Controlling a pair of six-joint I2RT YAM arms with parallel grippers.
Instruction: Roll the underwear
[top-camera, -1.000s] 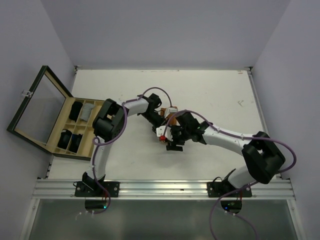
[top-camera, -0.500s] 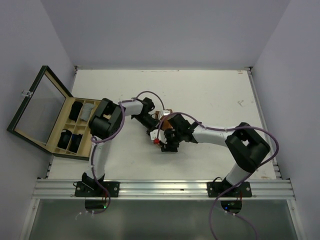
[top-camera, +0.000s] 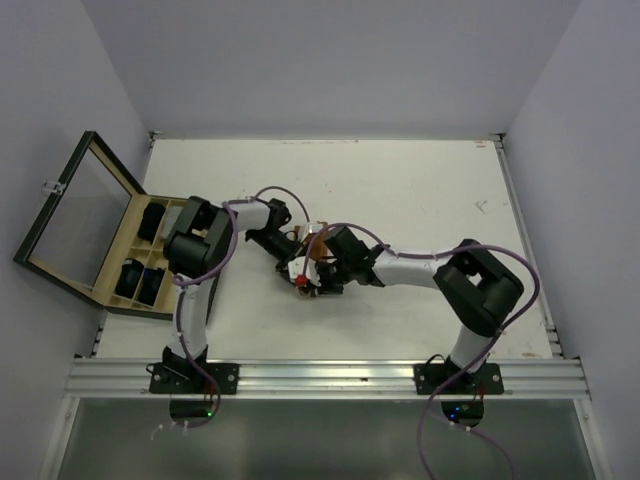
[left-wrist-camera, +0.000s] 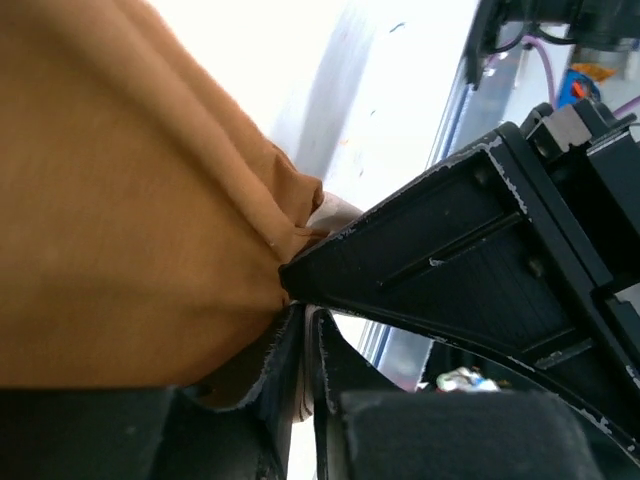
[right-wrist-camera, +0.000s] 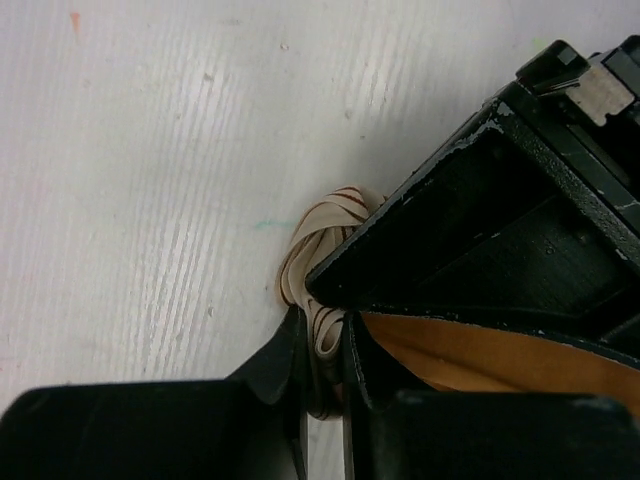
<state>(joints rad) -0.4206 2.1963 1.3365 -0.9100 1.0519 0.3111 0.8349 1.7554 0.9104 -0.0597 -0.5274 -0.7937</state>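
Your orange-brown underwear (left-wrist-camera: 120, 230) is bunched near the middle of the surface (top-camera: 420, 190), pinched from two sides. Its striped waistband (right-wrist-camera: 320, 225) pokes out against the surface and runs into the right end effector (right-wrist-camera: 325, 345), whose jaws are clamped on it with only cloth between them. The left end effector (left-wrist-camera: 298, 335) is clenched on an edge of the orange fabric. The two end effectors sit just beside each other. At the surface's left edge you have the wooden box (top-camera: 150, 252), its glass lid (top-camera: 75, 215) swung open, with black garments (top-camera: 150, 222) in some compartments.
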